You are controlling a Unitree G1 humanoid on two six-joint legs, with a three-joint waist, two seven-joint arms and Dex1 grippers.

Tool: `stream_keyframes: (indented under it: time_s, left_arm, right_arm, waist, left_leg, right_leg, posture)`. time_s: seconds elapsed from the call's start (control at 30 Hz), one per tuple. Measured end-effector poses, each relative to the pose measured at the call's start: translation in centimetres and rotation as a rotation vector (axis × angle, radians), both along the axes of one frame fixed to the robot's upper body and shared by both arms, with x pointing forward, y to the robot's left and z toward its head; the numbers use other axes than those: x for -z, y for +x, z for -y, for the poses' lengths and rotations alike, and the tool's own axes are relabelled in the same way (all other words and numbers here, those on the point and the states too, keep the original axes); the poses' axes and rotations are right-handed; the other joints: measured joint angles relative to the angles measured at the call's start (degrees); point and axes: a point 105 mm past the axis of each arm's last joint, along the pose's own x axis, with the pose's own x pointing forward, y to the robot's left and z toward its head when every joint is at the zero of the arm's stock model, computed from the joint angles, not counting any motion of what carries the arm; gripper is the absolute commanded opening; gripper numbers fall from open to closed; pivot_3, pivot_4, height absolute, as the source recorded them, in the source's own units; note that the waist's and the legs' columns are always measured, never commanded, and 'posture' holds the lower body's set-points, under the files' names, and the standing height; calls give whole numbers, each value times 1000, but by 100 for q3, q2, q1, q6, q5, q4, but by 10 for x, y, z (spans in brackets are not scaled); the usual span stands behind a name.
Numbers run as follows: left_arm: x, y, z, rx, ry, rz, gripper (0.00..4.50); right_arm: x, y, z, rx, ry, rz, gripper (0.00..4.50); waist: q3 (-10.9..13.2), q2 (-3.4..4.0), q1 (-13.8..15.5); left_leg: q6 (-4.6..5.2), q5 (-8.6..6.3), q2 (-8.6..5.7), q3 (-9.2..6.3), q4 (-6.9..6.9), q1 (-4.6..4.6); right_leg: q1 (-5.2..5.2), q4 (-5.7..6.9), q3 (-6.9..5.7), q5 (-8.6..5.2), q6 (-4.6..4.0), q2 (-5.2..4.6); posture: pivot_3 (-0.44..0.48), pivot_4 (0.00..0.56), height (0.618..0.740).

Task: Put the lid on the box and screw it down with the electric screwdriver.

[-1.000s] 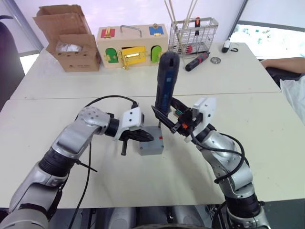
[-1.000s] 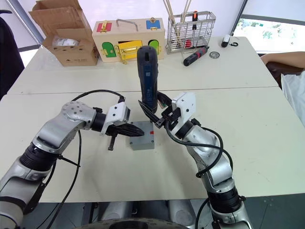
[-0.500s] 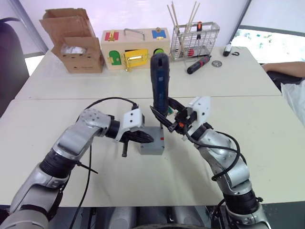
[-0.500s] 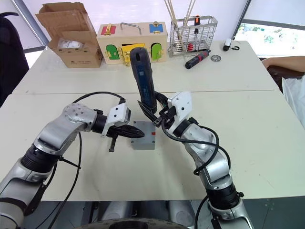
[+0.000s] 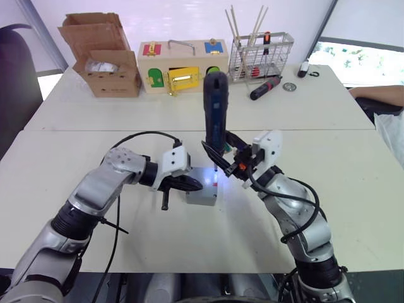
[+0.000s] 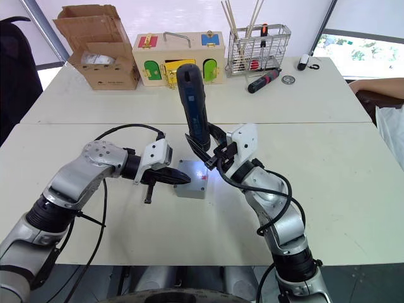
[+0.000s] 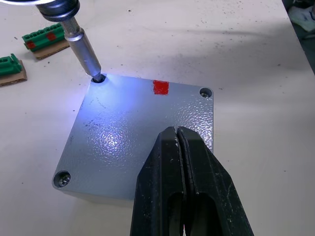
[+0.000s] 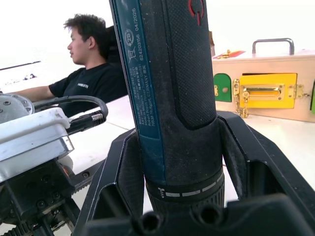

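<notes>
The grey lid [image 7: 113,137] lies on the grey box [image 5: 203,198] at the table's middle, with screws showing in two corners. My left gripper [image 7: 177,129] is shut and its tips rest on the lid. My right gripper [image 5: 224,161] is shut on the electric screwdriver [image 5: 214,107], a dark blue tool held nearly upright. Its metal bit [image 7: 84,49] sits in a corner hole of the lid, and its light shines on that corner. In the right wrist view the black fingers [image 8: 123,172] flank the tool's body [image 8: 172,88].
Along the table's far side stand a cardboard carton [image 5: 104,53], a colourful wooden latch box [image 5: 183,63] and a wire basket [image 5: 259,53], with a red-and-black hand screwdriver [image 5: 265,88] beside it. Small green connectors [image 7: 47,42] lie near the box. A person [image 8: 93,64] sits beyond the table.
The screwdriver's light has come on over the lid's corner, and the tool has straightened a little. My left gripper still rests on the lid. The camera has shifted slightly.
</notes>
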Motion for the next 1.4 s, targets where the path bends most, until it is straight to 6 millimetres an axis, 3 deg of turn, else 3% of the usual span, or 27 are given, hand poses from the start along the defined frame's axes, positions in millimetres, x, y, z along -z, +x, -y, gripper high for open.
stream_keyframes:
  time_s: [0.43, 0.67, 1.4]
  left_arm:
    - [3, -1, 1, 5, 14, 6, 0]
    - [8, -2, 0, 3, 28, -7, 0]
    - [11, -1, -1, 5, 30, 0, 0]
  right_arm:
    - [7, -6, 2, 10, -8, -17, 1953]
    - [14, -5, 0, 8, -11, -34, 1953]
    - [15, -4, -2, 8, -9, -25, 1953]
  waist:
    - [-59, -3, -2]
    - [-66, 0, -20]
    - [-81, -16, -7]
  left_leg:
    - [1, 0, 0, 1, -18, 21]
    - [4, -3, 5, 5, -120, 194]
    - [4, -3, 5, 3, -154, 197]
  right_leg:
    - [17, -12, 2, -1, 0, 1]
    - [179, -114, 6, -10, -3, 2]
    - [176, -130, 8, -12, -5, -6]
  posture:
    - [0, 150, 740]
    - [0, 150, 740]
    - [0, 150, 740]
